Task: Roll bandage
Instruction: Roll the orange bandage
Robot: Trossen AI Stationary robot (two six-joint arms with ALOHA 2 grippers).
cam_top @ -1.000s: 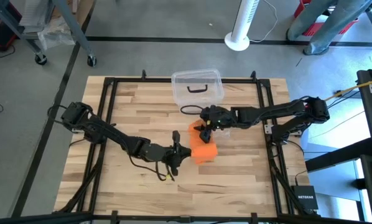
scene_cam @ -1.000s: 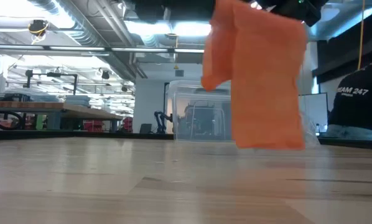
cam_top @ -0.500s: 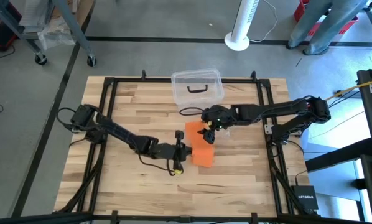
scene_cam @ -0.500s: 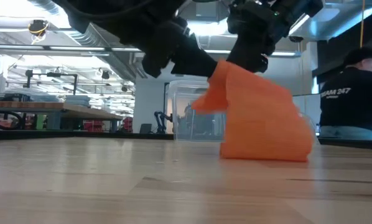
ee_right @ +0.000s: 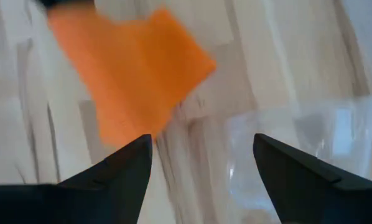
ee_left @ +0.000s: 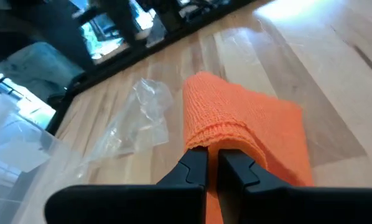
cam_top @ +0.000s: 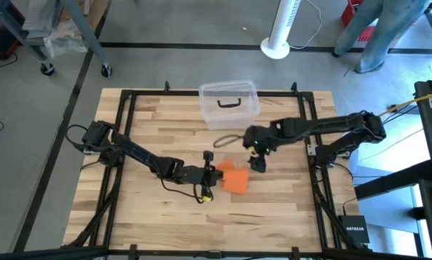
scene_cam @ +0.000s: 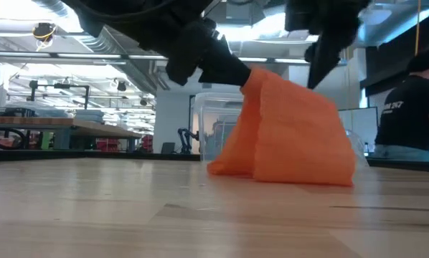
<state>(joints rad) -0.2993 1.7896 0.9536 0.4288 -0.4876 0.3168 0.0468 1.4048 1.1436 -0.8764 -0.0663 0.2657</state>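
The bright orange bandage (cam_top: 235,178) lies crumpled near the table's middle. It stands as a draped heap in the low view (scene_cam: 290,140), with its lower folds on the wood. My left gripper (cam_top: 214,173) is at its left side, shut on it. My right gripper (cam_top: 258,162) is open and empty, just right of the bandage and above the table. The bandage lies off to the upper left, outside its spread fingers, in the right wrist view (ee_right: 130,81). My left gripper pinches a raised, ribbed end edge of the bandage (ee_left: 212,135) between its two fingers, with the strip folded over on itself there. The fingers come about level from the table's left. The held edge (scene_cam: 252,77) is up. The rest drapes slack down onto the table.
A small clear plastic wrapper (cam_top: 227,141) lies on the table just beyond the bandage. A clear plastic box with a black handle (cam_top: 229,100) stands at the far edge. A person in a dark shirt (scene_cam: 415,107) is beyond the table on the right.
The bandage hung clear of the table between both grippers. It has come down onto the wood. My right gripper has let go of it and moved toward the table's right edge. The freed end has dropped and the heap has slumped. My left gripper moved down and kept its hold.
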